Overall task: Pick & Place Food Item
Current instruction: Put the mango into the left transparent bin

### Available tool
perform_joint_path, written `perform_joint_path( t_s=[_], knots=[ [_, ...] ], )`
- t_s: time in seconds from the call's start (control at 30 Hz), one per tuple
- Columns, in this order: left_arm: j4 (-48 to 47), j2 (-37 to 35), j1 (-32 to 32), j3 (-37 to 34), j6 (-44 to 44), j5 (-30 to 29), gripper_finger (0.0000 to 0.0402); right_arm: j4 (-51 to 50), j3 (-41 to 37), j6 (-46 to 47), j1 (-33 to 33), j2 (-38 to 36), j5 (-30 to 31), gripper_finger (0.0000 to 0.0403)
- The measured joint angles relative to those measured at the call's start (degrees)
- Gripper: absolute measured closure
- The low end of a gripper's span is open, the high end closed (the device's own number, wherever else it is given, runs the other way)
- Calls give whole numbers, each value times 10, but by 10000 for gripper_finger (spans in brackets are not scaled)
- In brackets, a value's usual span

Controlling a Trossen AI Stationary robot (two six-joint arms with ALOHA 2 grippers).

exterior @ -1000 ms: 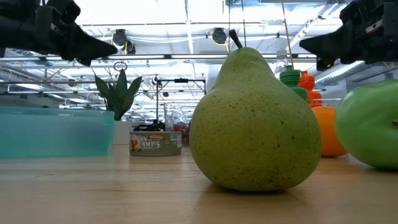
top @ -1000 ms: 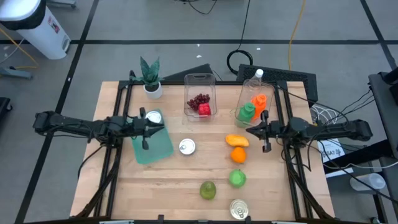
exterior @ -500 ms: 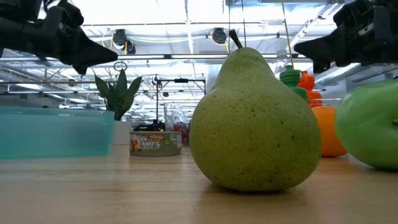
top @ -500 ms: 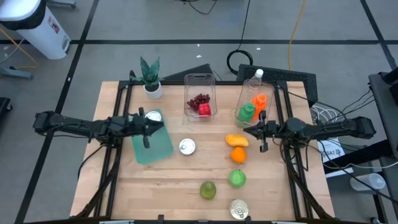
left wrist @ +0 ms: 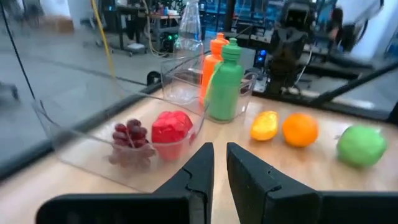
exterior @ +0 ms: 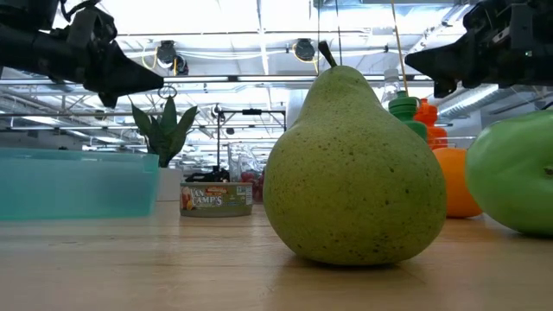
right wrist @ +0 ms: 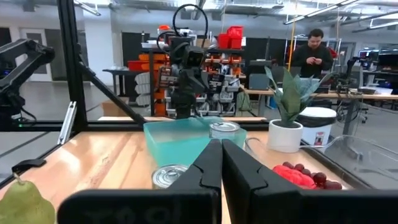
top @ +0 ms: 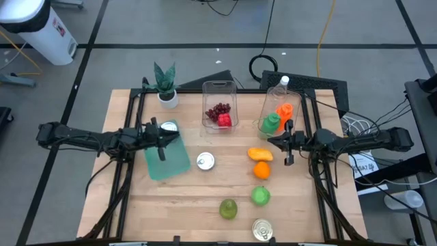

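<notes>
Pale wood counter (top: 184, 198), food laid out loose on it. Teal tray (top: 166, 156) sits on the left half with a tin (top: 167, 128) at its far end; probably the drop-off, judged only from its being a shallow open container.

Left gripper (top: 176, 136) hangs above the tray's far edge, jaws slightly open, holding nothing. Right gripper (top: 271, 142) hangs over the right half, just beside the yellow-orange fruit (top: 260, 154) and above the orange (top: 261, 170); jaws pressed shut and empty.

Candidate food items, none grasped: pear (top: 228, 208) and green apple (top: 260, 196) near the front edge, the orange and yellow fruit mid-right. Grapes and a red fruit lie in a clear bin (top: 219, 104) at the back; bottles stand in a second clear bin (top: 278, 109).

Judgement: the pick is not yet begun. The right arm is placed nearest the loose fruit, so it seems the likelier picker, and its jaws must open first.
</notes>
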Motion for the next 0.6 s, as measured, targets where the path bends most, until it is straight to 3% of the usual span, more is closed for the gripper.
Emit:
perform_joint_path(
  t_s=[0.23, 0.6],
  knots=[
    [1, 0, 0, 0, -42, 77, 350, 0, 0, 15, 0, 20, -2, 403],
    [1, 0, -16, 0, -44, 90, 350, 23, 4, 53, 7, 61, -2, 403]
  ],
)
